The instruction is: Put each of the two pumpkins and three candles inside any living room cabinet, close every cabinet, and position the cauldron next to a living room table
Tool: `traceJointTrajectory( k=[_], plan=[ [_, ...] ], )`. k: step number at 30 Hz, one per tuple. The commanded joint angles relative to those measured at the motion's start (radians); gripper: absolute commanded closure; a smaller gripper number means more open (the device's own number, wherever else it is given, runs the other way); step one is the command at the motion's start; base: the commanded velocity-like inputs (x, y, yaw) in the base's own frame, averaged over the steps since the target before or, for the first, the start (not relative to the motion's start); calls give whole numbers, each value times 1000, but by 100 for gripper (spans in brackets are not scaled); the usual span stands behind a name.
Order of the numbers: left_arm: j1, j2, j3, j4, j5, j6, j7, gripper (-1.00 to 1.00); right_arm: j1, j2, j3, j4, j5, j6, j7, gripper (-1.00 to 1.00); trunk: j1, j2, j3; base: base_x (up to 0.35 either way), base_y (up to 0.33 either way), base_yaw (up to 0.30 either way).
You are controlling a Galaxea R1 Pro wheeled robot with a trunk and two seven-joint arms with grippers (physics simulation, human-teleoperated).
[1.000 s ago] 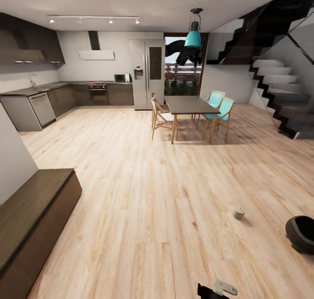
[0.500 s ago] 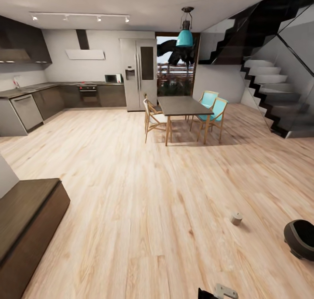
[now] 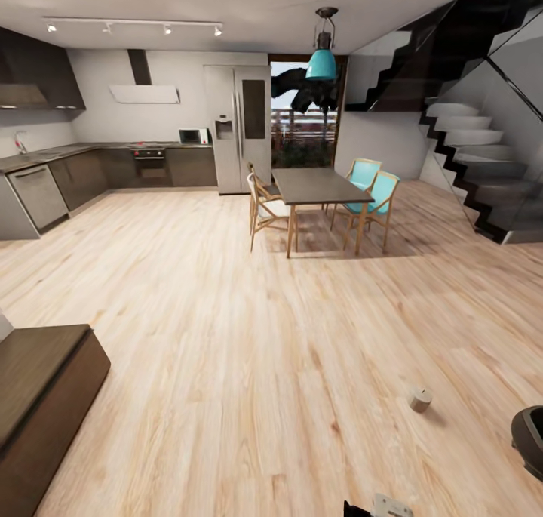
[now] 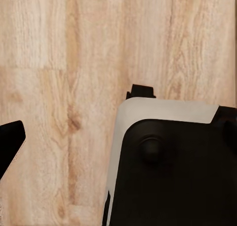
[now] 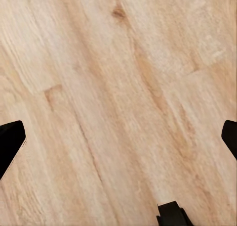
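A tan stubby candle [image 3: 420, 400] stands on the wood floor at the lower right of the head view. Right of it, the black cauldron [image 3: 531, 441] is cut off by the picture's edge. The dark-brown cabinet [image 3: 38, 396] sits low at the left, its end toward me, and no drawer front shows. Over bare floor, my right gripper [image 5: 118, 142] is open with nothing between its fingertips [image 5: 10, 143]. My left gripper [image 4: 118, 142] also hangs over floor, one dark fingertip [image 4: 10, 143] far out at the edge and a white-and-black robot part [image 4: 173, 166] covering the other side. The pumpkins and the glass coffee table are out of view.
A dark dining table [image 3: 320, 186] with wooden and teal chairs stands mid-room ahead. Grey kitchen cupboards [image 3: 45, 189] and a fridge [image 3: 241, 128] line the back left. A black staircase [image 3: 483, 170] rises at the right. Wide wood floor [image 3: 249, 336] lies between.
The whole head picture has shifted, so the camera moved. The candle and cauldron now sit lower and further right in it, the cabinet lower at the left. No object itself moved.
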Motion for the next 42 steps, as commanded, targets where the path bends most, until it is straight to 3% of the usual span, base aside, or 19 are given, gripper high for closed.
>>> traceJointTrajectory(
  k=[1,6,24,42],
  plan=[
    [0,0,-13,0,8,-3,1,-100,-2,1,8,4,-5,-5,-2,-100,1,-1,-1,337,0,0],
    [0,0,-32,0,8,-4,1,-100,-2,2,8,1,-5,-5,-4,-100,1,-1,-1,337,0,0],
    [0,-3,-35,0,8,-5,1,-100,-2,2,8,1,-11,-3,-11,-100,1,-1,-2,337,0,10],
    [0,-9,-42,0,8,-5,2,-100,-2,2,8,1,-7,-3,-12,-100,1,-1,-9,337,0,255]
  ],
)
